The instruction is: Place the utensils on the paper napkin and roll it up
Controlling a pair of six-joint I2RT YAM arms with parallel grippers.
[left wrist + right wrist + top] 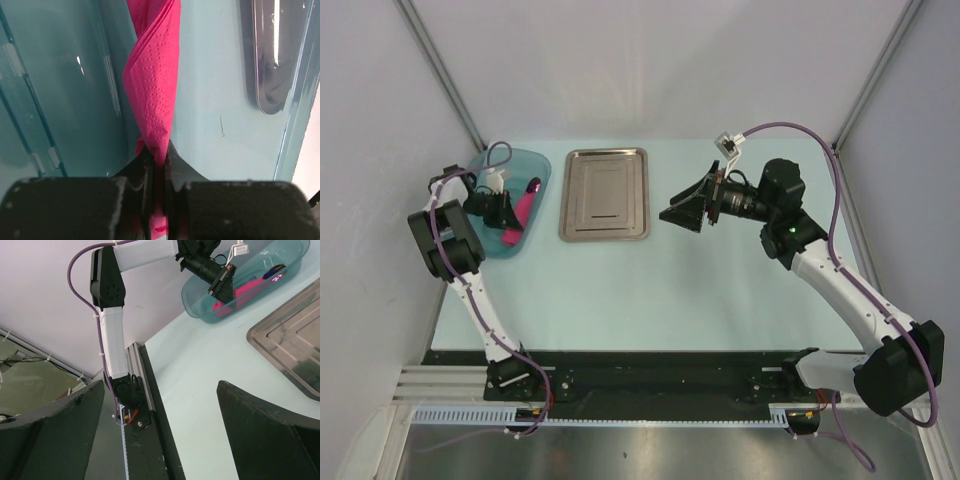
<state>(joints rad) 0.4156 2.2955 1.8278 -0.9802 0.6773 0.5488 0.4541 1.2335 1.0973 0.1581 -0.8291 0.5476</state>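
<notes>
The magenta-pink paper napkin is folded and crumpled inside the teal translucent dish at the far left. My left gripper is in the dish and shut on the napkin's near end; the left wrist view shows the napkin pinched between my fingertips. A dark purple piece with a red spot beside it lies at the dish's far end; I cannot tell which utensils these are. My right gripper is open and empty above the table, right of the steel tray.
The rectangular steel tray lies upside up at the back centre, between the dish and my right gripper. The left arm's base and the black rail run along the near edge.
</notes>
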